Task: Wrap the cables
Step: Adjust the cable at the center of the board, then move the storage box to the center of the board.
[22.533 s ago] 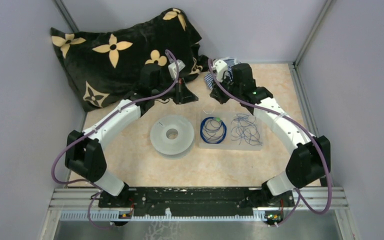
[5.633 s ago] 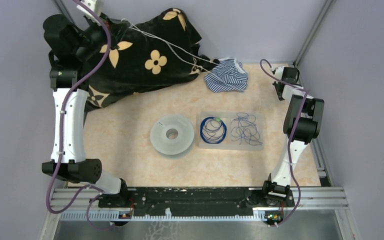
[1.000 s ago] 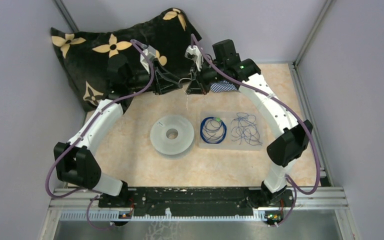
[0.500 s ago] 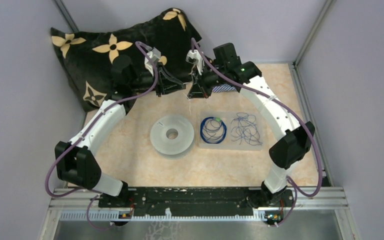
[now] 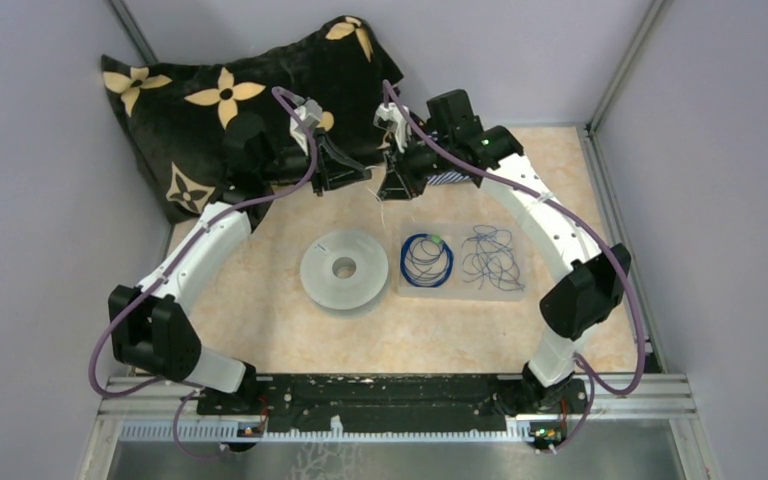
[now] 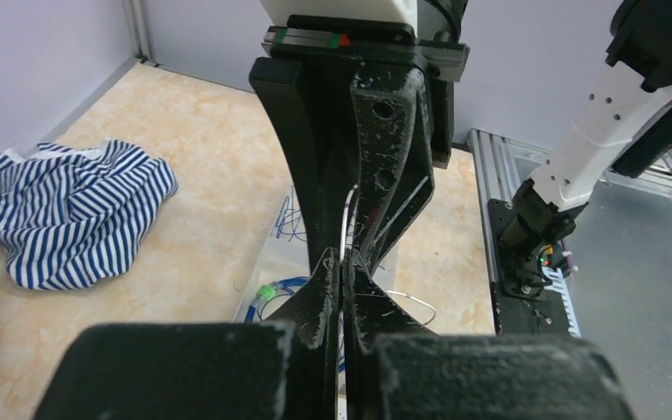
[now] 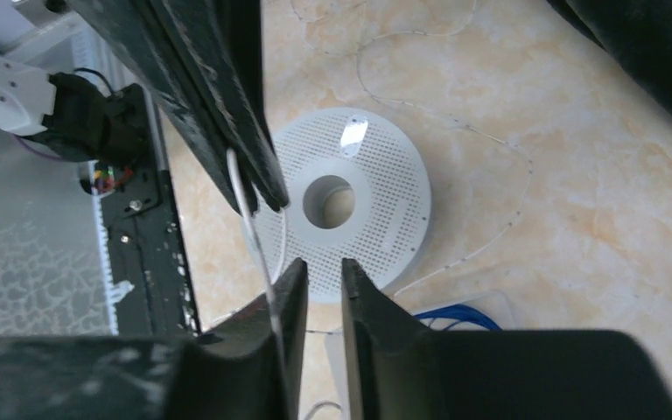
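My left gripper (image 5: 362,178) and right gripper (image 5: 390,186) meet tip to tip above the back of the table. In the left wrist view the left gripper (image 6: 343,262) is shut on a thin whitish cable (image 6: 347,214) that runs up between its fingers. In the right wrist view the right gripper (image 7: 318,267) stands slightly open with nothing in the gap. There the whitish cable (image 7: 247,194) passes outside its left finger. A blue ring-like coil (image 5: 427,260) with a green bit and a loose blue tangle (image 5: 490,258) lie on a clear tray (image 5: 460,292).
A pale round spool (image 5: 344,270) lies left of the tray and the right wrist. A black flowered cushion (image 5: 220,100) fills the back left corner. A striped cloth (image 6: 70,210) lies at the back, mostly hidden by the right arm from above. More thin cable (image 7: 490,140) trails over the floor.
The left gripper has shut on the whitish cable. The right gripper's jaws have parted a little, letting it go. Both arms edged slightly to the right.
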`<state>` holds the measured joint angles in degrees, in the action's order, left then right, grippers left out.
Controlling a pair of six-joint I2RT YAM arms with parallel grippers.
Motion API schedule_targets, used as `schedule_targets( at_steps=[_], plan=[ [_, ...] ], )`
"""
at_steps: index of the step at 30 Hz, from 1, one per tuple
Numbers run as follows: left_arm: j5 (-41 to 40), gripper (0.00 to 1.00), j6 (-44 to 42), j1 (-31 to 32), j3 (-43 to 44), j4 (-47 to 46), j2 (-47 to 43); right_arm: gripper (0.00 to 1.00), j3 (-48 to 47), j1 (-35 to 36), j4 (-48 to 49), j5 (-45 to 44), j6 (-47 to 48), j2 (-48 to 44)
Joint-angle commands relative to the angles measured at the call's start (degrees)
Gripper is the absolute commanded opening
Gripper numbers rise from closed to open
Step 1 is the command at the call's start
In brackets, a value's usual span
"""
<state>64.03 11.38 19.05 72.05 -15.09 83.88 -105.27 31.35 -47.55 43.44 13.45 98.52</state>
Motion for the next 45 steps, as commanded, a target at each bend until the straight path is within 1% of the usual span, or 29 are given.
schedule_targets(
  at_steps=[1, 3, 6, 10, 15, 17, 20, 25, 30, 39, 45],
  plan=[
    [-4.38, 0.00, -7.92, 0.31, 0.20, 5.45, -4.23, 0.29, 0.57, 0.48, 1.37, -5.81, 0.47, -5.57],
    [-7.05, 0.00, -12.61, -0.22, 0.58, 9.56, -5.55, 0.43, 1.35, 0.38, 1.30, -9.01, 1.25, -6.96],
    [-10.84, 0.00, -17.80, -2.09, 1.79, 14.17, -7.32, 0.55, 2.58, 0.25, 1.47, -14.86, 2.37, -9.28],
    [-15.64, 0.00, -22.48, -6.96, 4.74, 19.07, -9.19, 0.64, 4.42, -1.64, 2.72, -18.97, 2.71, -12.70],
    [-18.03, 0.00, -23.40, -17.42, 8.10, 21.92, -10.66, 0.73, 8.41, -6.34, 5.75, -19.60, 0.97, -16.56],
    [-18.91, 0.00, -24.07, -21.07, 9.31, 23.38, -10.84, 0.74, 11.55, -6.48, 6.64, -21.75, 2.00, -17.89],
    [-21.78, 0.00, -25.48, -24.68, 10.25, 24.75, -11.42, 0.74, 16.96, -6.49, 7.41, -24.64, 4.30, -19.07],
    [-25.92, 0.00, -28.00, -25.40, 8.82, 24.93, -13.05, 0.74, 27.54, -6.48, 9.92, -33.21, 6.28, -19.68],
    [-24.44, 0.00, -26.68, -25.42, 5.34, 22.22, -14.37, 0.74, 37.12, -6.46, 15.22, -40.21, 4.87, -17.65],
    [-19.39, 0.00, -24.20, -25.31, 2.66, 20.70, -14.62, 0.71, 42.81, -6.43, 20.65, -42.82, 1.83, -9.58],
    [-17.92, 0.00, -23.40, -25.38, 0.92, 19.07, -14.70, 0.69, 44.72, -7.18, 22.63, -46.31, 2.41, -6.66]
  ],
)
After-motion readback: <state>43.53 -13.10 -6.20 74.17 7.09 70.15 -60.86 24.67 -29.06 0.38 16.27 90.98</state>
